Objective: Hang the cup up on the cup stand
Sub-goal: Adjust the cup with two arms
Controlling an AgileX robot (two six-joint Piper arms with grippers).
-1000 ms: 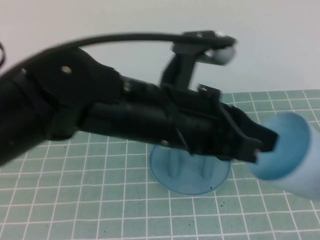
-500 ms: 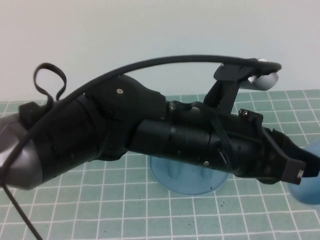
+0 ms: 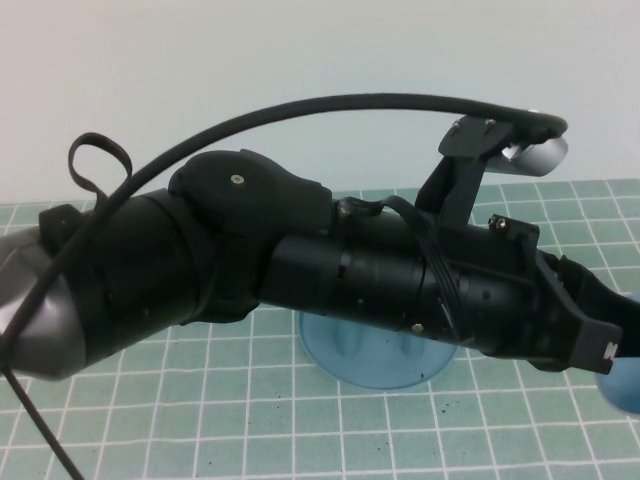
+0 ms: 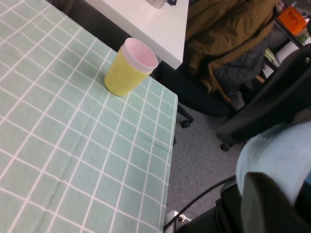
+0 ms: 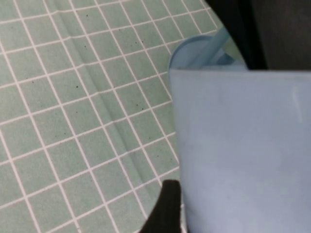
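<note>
Cup (image 3: 622, 392) not hung yet, peeks in at right edge of high view. Left gripper (image 3: 600, 345) clamped on it there. Right gripper (image 5: 167, 208) fully spread, cup close before it, handover maybe. Cup stand (image 3: 375, 352) lower center, pegs hidden by arm.

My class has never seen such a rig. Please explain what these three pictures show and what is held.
This is a two-armed table robot. The high view looks down from its own side: the big black shape is its left arm, and the left gripper is shut on the light blue cup. The blue cup stand sits on a green checked mat. The other pictures come from wrist cameras. The left wrist view also shows a yellow-green cup standing on the mat. The right gripper is close beside the blue cup.
</note>
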